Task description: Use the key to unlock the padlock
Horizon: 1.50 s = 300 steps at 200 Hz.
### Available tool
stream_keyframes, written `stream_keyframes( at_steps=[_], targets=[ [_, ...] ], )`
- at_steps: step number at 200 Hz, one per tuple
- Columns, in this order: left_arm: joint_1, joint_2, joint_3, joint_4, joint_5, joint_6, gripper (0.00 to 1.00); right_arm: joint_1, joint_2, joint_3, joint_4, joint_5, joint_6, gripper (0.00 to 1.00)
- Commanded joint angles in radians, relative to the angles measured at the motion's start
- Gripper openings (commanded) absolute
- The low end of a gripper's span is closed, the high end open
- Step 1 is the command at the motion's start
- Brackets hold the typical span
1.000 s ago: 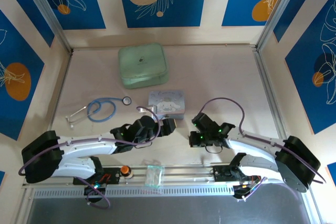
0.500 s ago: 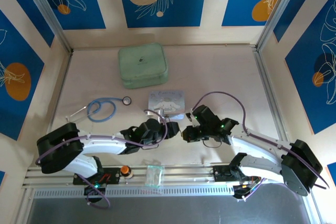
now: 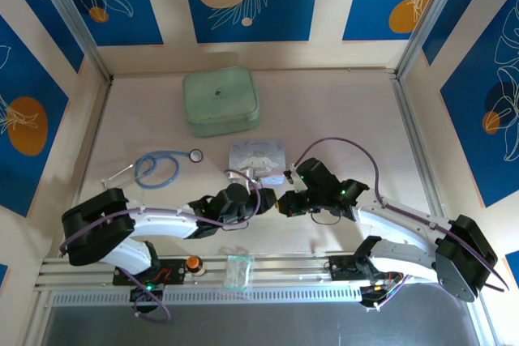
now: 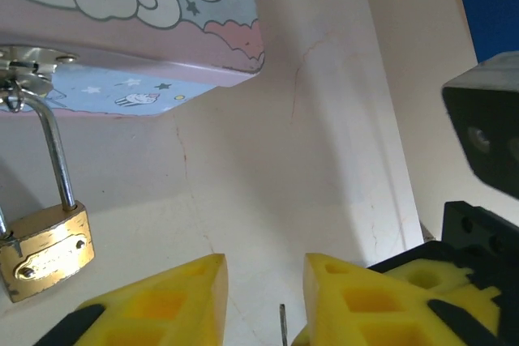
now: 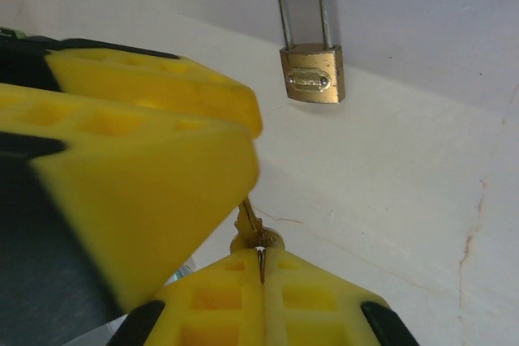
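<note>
One small brass padlock (image 4: pixel 45 253) hangs by its thin shackle (image 4: pixel 55 151) from the hasp (image 4: pixel 28 62) on the front of the tin (image 4: pixel 122 6). Its body is low against the tabletop (image 4: pixel 284 160); whether it rests there I cannot tell. It looks light and stiff, and being loose on the hasp it would likely swing or slide away when a key pushes at it. The best hold is across the flat sides of the body, leaving the underside free, where I judge the keyhole to be.

Near the padlock, the key (image 5: pixel 256 237) is nipped by its head between the tips of the right pincer (image 5: pixel 261 265), which is fully closed on it, blade pointing up and away. Thin, hard and slick, it could pivot in soft pads, so it needs a firm hold on the head.

Just beside it, the left pincer (image 4: pixel 265 281) stands partly open, a clear gap between its yellow fingers and a sliver of metal, probably the key, in that gap; it grips nothing that I can see.
</note>
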Motion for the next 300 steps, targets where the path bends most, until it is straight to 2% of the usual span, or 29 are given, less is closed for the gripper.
stream_keyframes(
  at_steps=[1,11,33,51,61,76,89,102,111,138,147,164,169,178,183,187,200,219,232,244,267,300],
  targets=[
    [-0.011,0.014,-0.014,0.042,0.006,-0.036,0.35,0.005,-0.011,-0.001,0.073,-0.050,0.019,0.02],
    [-0.011,0.011,-0.020,0.046,0.000,-0.037,0.37,0.005,-0.010,-0.005,0.080,-0.049,0.024,0.02],
    [-0.011,0.007,-0.012,0.021,0.004,-0.033,0.29,0.003,-0.010,-0.006,0.081,-0.039,0.022,0.02],
    [-0.011,0.016,-0.012,0.034,0.015,-0.042,0.27,-0.002,-0.009,-0.005,0.089,-0.042,0.026,0.02],
    [-0.011,0.023,-0.014,0.040,0.018,-0.046,0.20,-0.003,-0.006,-0.005,0.096,-0.047,0.026,0.02],
    [-0.011,0.030,-0.017,0.051,0.019,-0.050,0.18,-0.003,-0.004,-0.002,0.102,-0.047,0.029,0.02],
    [-0.011,0.028,-0.018,0.054,0.019,-0.054,0.10,-0.004,-0.006,-0.002,0.105,-0.043,0.030,0.02],
    [-0.011,0.024,-0.021,0.050,0.018,-0.054,0.08,-0.009,-0.009,-0.006,0.115,-0.048,0.036,0.02],
    [-0.011,0.022,-0.020,0.043,0.019,-0.053,0.00,-0.012,-0.011,-0.008,0.122,-0.054,0.039,0.02],
    [-0.011,0.014,-0.033,0.054,0.007,-0.072,0.00,-0.014,-0.019,-0.014,0.144,-0.055,0.056,0.04],
    [-0.009,0.004,-0.047,0.073,-0.006,-0.082,0.00,-0.016,-0.021,-0.012,0.142,-0.062,0.064,0.12],
    [-0.005,-0.035,-0.070,0.074,-0.053,-0.111,0.00,-0.031,-0.042,-0.012,0.138,-0.057,0.108,0.54],
    [-0.003,-0.051,-0.078,0.070,-0.075,-0.120,0.00,-0.036,-0.053,-0.015,0.138,-0.045,0.124,0.62],
    [0.001,-0.085,-0.091,0.065,-0.111,-0.131,0.00,-0.051,-0.085,-0.033,0.158,-0.028,0.172,0.81],
    [0.004,-0.102,-0.097,0.065,-0.126,-0.133,0.00,-0.062,-0.107,-0.050,0.188,-0.030,0.196,0.85],
    [0.008,-0.117,-0.101,0.062,-0.137,-0.136,0.00,-0.072,-0.124,-0.065,0.221,-0.035,0.214,0.94],
    [0.016,-0.160,-0.103,0.043,-0.166,-0.145,0.00,-0.104,-0.173,-0.123,0.355,-0.062,0.308,0.97],
    [0.021,-0.206,-0.101,0.036,-0.189,-0.154,0.00,-0.130,-0.203,-0.196,0.585,-0.093,0.430,0.99],
    [0.021,-0.227,-0.107,0.077,-0.195,-0.152,0.00,-0.129,-0.190,-0.202,0.674,-0.120,0.466,0.97],
    [0.021,-0.247,-0.111,0.112,-0.194,-0.154,0.00,-0.119,-0.167,-0.202,0.734,-0.152,0.494,0.91],
    [0.021,-0.280,-0.115,0.166,-0.193,-0.157,0.00,-0.102,-0.128,-0.228,0.875,-0.176,0.560,0.73],
    [0.018,-0.301,-0.113,0.210,-0.196,-0.152,0.00,-0.062,-0.081,-0.222,0.974,-0.193,0.603,0.68]
  ],
)
